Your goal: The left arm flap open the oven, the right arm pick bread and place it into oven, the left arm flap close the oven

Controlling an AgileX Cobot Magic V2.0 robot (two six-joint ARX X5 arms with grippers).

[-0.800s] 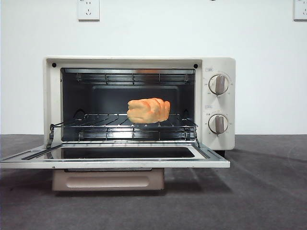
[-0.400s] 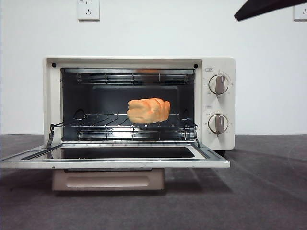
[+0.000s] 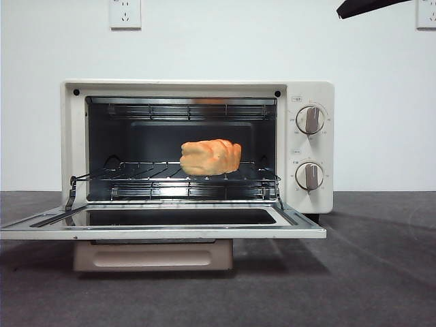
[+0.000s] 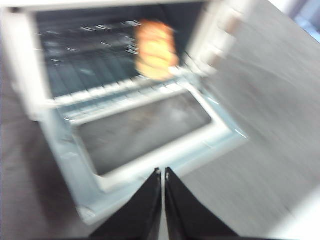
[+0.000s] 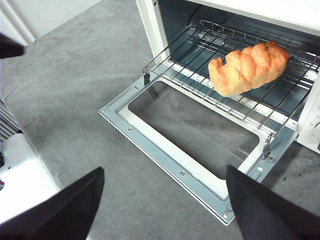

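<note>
The cream-white oven (image 3: 308, 92) stands with its door (image 3: 163, 231) flapped down flat. The golden bread (image 3: 211, 157) lies on the wire rack (image 3: 136, 174) inside, right of the middle. My left gripper (image 4: 163, 172) is shut and empty, above and in front of the open door (image 4: 150, 167); its view is blurred and shows the bread (image 4: 156, 50). My right gripper (image 5: 164, 170) is open wide and empty, high above the door's frame (image 5: 150, 145), apart from the bread (image 5: 248, 67). A black arm tip (image 3: 364, 7) shows at the front view's top right corner.
The oven has two round knobs (image 3: 310, 120) on its right side. Grey table cloth (image 3: 381, 272) lies around it. A white wall with sockets (image 3: 125, 13) is behind. A dark tip (image 5: 10, 47) shows at the right wrist view's edge.
A black arm tip came into the front view's top right corner and has since drawn up a little. The oven, door and bread have not moved.
</note>
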